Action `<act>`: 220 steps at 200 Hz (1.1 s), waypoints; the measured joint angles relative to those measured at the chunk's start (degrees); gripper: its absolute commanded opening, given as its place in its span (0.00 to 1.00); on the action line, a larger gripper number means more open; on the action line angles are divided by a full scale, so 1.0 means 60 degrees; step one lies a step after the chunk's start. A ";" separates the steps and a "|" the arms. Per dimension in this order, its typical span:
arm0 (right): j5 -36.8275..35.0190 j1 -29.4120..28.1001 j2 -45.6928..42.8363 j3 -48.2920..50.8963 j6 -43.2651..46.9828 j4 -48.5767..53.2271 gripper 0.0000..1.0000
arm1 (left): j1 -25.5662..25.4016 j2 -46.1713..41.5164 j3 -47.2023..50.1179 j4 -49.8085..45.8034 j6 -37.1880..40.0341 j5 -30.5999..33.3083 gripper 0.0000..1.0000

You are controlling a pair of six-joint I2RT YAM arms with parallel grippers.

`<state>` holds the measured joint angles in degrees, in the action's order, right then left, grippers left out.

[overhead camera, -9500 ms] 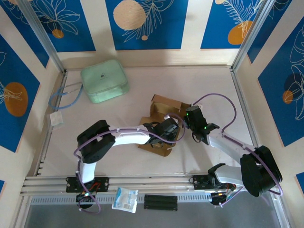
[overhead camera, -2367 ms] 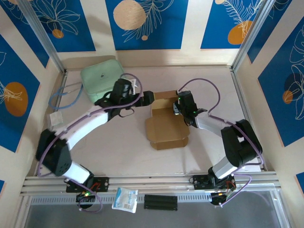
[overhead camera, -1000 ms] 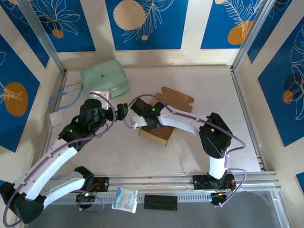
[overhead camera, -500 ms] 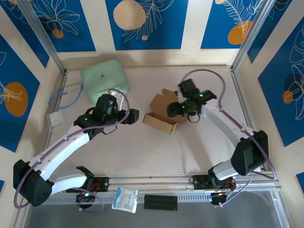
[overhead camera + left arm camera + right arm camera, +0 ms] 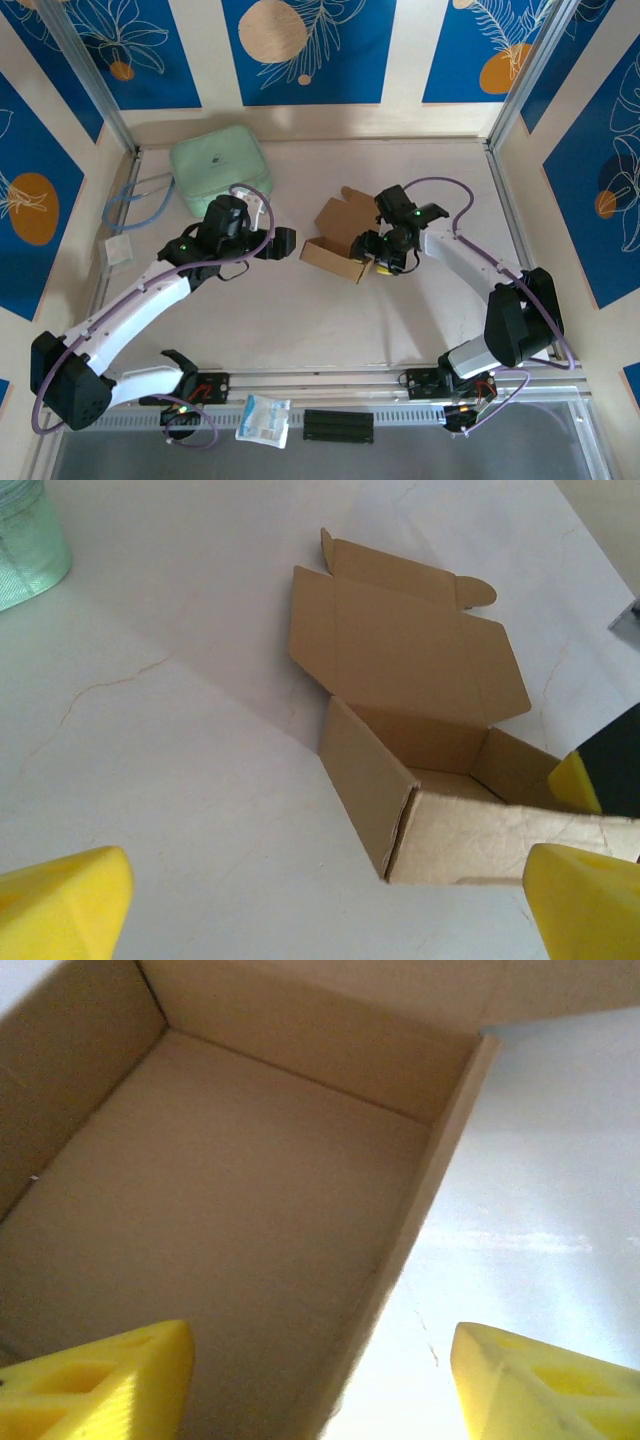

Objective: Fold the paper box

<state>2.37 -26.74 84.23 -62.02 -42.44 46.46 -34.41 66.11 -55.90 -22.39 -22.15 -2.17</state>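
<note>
Top external view: a mint-green pouch point(image 5: 220, 170) lies far left on the table point(image 5: 300, 320). Next, the left gripper point(image 5: 284, 243) hangs spread wide, just short of the paper box point(image 5: 330, 255), which sits mid-table, walls up and lid flap open. The right gripper point(image 5: 376, 256) stands parted astride its right wall, one finger point(image 5: 100, 1380) over the box's bare floor.

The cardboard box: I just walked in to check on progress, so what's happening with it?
Two robot arms are folding a brown box on the table. Its tray is already formed, and the lid lies open on the far side. The right end effector straddles one side wall with its jaws open. The left end effector hovers open just left of the box, touching nothing. A mint pouch sits aside at the far left.
</note>
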 measured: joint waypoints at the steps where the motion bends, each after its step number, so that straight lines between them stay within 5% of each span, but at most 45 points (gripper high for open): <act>1: -0.0018 -0.0022 0.0000 0.0022 -0.0015 -0.0004 0.65 | 0.0000 0.0000 0.0000 0.0000 -0.0004 0.0000 0.99; 84: -0.1122 -0.2127 0.0000 0.1596 -0.0539 -0.0922 0.60 | 0.0000 0.0459 -0.0364 -0.0732 -0.0069 -0.0142 1.00; 127: -0.1494 -0.2670 -0.0011 0.2528 -0.0572 -0.1854 0.60 | 0.0004 0.2484 -0.1945 -0.1526 0.0572 -0.0215 1.00; 220: -0.2116 -0.2568 -0.0200 0.3271 0.0273 -0.2492 0.60 | 0.0364 0.7213 -0.7053 -0.2812 0.4040 -0.1504 1.00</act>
<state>-10.33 -42.15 83.02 -42.39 -40.80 31.51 -32.23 109.38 -98.21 -39.27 2.09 -11.20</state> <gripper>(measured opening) 0.600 0.996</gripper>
